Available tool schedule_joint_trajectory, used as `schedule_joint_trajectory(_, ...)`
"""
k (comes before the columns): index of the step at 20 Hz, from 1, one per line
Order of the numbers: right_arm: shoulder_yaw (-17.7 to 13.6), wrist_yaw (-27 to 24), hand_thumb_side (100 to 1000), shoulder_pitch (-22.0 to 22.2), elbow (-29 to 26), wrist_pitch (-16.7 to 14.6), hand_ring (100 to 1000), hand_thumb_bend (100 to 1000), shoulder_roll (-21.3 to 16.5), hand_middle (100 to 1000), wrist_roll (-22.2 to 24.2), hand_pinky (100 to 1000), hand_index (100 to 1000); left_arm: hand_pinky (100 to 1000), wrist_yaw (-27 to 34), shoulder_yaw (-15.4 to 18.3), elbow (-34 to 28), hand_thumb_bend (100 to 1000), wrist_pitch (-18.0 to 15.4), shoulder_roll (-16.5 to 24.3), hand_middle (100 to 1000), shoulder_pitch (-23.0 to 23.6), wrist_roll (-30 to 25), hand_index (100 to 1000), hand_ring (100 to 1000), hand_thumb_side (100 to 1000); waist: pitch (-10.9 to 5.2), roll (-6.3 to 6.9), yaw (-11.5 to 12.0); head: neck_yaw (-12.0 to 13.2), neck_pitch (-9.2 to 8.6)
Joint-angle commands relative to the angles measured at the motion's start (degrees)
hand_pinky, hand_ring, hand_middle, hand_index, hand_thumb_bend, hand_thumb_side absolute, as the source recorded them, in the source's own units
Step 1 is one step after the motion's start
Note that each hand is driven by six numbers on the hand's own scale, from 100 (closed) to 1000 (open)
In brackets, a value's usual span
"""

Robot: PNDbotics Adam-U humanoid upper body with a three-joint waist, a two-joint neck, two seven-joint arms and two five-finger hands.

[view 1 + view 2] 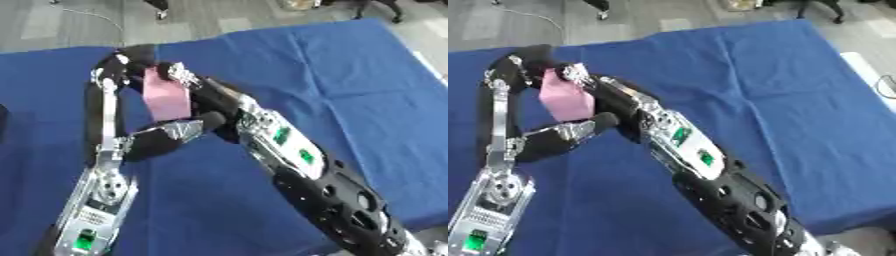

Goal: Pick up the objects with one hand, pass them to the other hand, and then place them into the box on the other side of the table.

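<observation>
The pink rectangular block stands upright above the blue cloth-covered counter, between both hands. The right hand has its fingers clasped on its right side; the left hand curls over its upper left edge, equally near.

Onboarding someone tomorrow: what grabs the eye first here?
The pink block, held up mid-left between both hands: the left hand at its top-left, the right hand against its right side. Behind them, the blue tablecloth fills nearly the whole view.
</observation>
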Motion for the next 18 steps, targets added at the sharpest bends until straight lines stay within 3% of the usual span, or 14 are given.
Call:
schedule_joint_trajectory(1, -0.04, -0.45, 671, -0.66, -0.19, 0.18, 502, 100, -0.23, 420, 0.08, 634, 589, 448, -0.06, -0.56, -1.31, 1000, -0.52, 0.19, 577, -0.69, -1.66, 759, 545, 390, -0.51, -0.59, -0.06, -0.16, -0.14)
schedule_joint_trajectory(10, -0.09, -0.55, 671, -0.71, -0.06, 0.17, 501, 100, -0.27, 418, 0.02, 629, 587, 444, 0.10, -0.38, -1.53, 991, -0.23, 0.17, 567, -0.68, -2.42, 745, 535, 424, -0.49, -0.52, -0.08, -0.20, -0.14)
schedule_joint_trajectory(15, -0.11, -0.50, 669, -0.79, -0.04, 0.12, 496, 100, -0.36, 417, 0.00, 626, 586, 438, 0.49, -0.40, -1.58, 741, 0.76, 0.17, 551, -0.75, -1.22, 730, 523, 466, -0.49, -0.49, -0.13, -0.21, -0.14)
schedule_joint_trajectory(18, -0.12, -0.47, 669, -0.84, -0.01, 0.10, 496, 100, -0.41, 416, -0.01, 625, 586, 434, 0.84, -0.45, -1.56, 662, 1.35, 0.18, 542, -0.80, -0.53, 724, 516, 460, -0.50, -0.47, -0.17, -0.20, -0.14)
